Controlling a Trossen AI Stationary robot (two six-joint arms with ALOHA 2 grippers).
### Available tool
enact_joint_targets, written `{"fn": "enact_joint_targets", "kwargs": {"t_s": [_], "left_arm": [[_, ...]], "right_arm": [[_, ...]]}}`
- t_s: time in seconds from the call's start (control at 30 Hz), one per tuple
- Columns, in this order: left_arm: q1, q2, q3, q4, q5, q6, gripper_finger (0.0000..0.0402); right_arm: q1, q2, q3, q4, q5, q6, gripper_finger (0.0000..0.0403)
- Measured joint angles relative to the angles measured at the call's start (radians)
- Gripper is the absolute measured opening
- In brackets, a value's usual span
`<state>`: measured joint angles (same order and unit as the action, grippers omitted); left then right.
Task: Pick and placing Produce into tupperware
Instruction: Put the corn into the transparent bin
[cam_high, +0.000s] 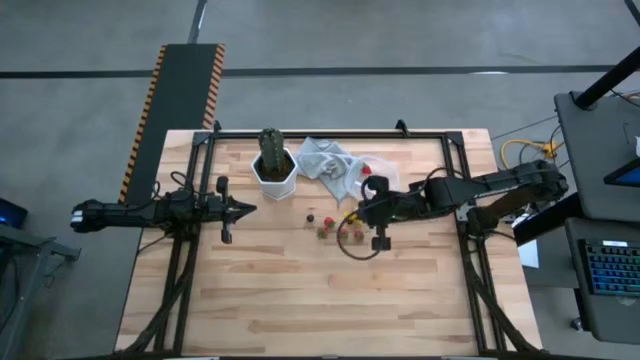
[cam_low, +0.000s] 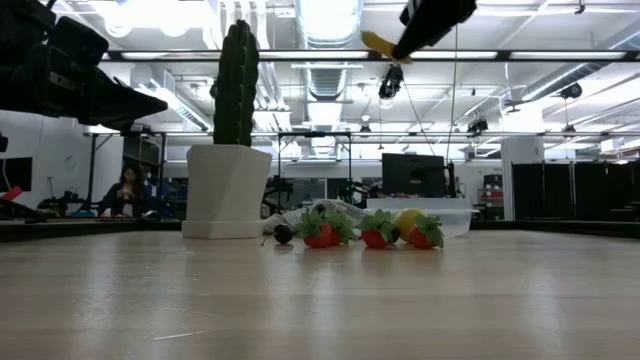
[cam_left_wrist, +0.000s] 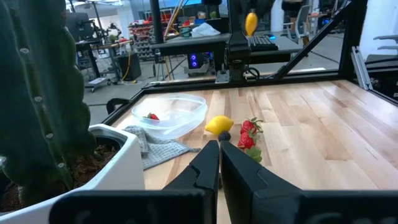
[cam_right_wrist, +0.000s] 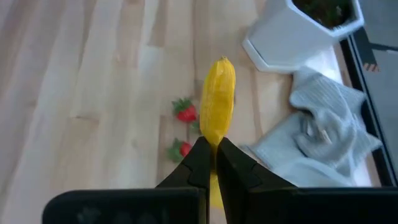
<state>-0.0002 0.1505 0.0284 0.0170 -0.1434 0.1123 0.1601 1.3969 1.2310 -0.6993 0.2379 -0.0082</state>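
My right gripper is shut on a long yellow piece of produce and hangs high above the table's middle. Below it, strawberries, a lemon and a dark piece rest on the wood. The see-through tupperware stands on the far side with one red piece inside. My left gripper is shut and hovers left of the cactus pot, pointing toward the produce. My right gripper pinches the yellow piece by its near end between the two fingertips. The fingers slant down from the table's right and lie along the piece. Most of the piece sticks out past the fingertips, lifted clear of the table.
A tall green cactus in a white hexagonal pot stands near the far edge, left of the produce. A crumpled light grey cloth lies between pot and tupperware. The black frame rims the table. A person sits far behind.
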Motion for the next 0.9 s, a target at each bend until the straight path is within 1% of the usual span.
{"fn": "enact_joint_targets", "kwargs": {"t_s": [0.13, 0.3, 0.47, 0.73, 0.9], "left_arm": [[0.000, 0.001, 0.000, 0.001, 0.000, 0.000, 0.0000], [0.000, 0.000, 0.000, 0.001, 0.000, 0.000, 0.0000], [0.000, -0.002, 0.000, 0.002, 0.000, 0.007, 0.0000], [0.000, -0.002, 0.000, 0.002, 0.000, 0.008, 0.0000], [0.000, -0.002, 0.000, 0.002, -0.001, 0.008, 0.0000]], "right_arm": [[-0.053, -0.045, -0.067, 0.021, 0.000, 0.002, 0.0008], [-0.143, -0.102, -0.168, 0.089, -0.001, -0.004, 0.0008], [-0.234, -0.140, -0.237, 0.112, -0.008, -0.019, 0.0008], [-0.382, -0.132, -0.289, 0.127, -0.013, -0.048, 0.0008], [-0.468, -0.106, -0.302, 0.176, -0.087, -0.074, 0.0008]]}}
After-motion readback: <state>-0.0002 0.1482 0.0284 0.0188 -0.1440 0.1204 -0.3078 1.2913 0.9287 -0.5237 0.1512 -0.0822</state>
